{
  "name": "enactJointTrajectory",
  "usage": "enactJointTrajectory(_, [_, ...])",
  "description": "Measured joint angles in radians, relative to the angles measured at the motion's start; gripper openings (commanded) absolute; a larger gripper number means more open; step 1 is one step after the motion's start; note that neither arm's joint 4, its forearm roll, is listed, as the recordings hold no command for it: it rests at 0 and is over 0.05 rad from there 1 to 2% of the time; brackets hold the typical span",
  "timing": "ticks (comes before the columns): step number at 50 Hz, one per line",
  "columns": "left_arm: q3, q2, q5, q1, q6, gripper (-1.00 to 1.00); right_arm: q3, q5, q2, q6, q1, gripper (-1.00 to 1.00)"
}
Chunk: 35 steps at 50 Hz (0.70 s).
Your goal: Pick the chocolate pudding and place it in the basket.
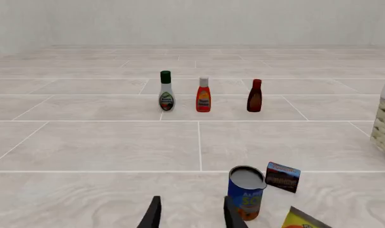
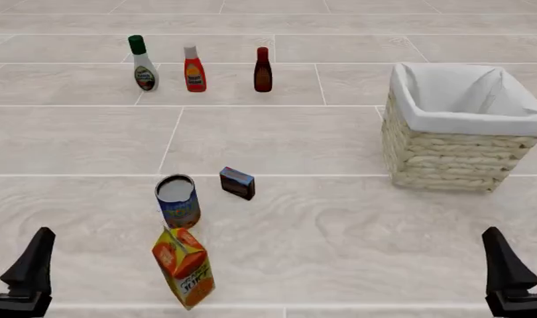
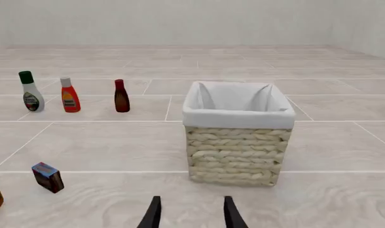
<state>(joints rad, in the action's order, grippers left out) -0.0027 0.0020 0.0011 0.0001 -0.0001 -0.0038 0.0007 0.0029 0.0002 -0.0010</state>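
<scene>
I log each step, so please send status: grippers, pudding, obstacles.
Left gripper and right gripper open, holding nothing. Chocolate pudding on the table, outside the basket. Can close beside the pudding.

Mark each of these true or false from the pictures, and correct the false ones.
1. The pudding lies inside the basket. False: it stands on the table, left of the basket.
2. Three bottles stand in a row at the far side. True.
3. The left gripper holds the can. False: it is open and empty.
4. The juice carton is nearer the arms than the can. True.
5. The right gripper is open and holds nothing. True.
</scene>
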Motion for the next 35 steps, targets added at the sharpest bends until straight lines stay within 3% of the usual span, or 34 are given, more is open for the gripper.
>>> enactJointTrajectory(27, [-0.004, 0.005, -0.001, 0.000, 0.001, 1.00, -0.001, -0.030, 0.041, -0.008, 0.011, 1.00])
enactJointTrajectory(35, [-0.003, 0.006, -0.003, 0.000, 0.001, 1.00, -0.048, -0.071, 0.136, -0.026, 0.038, 1.00])
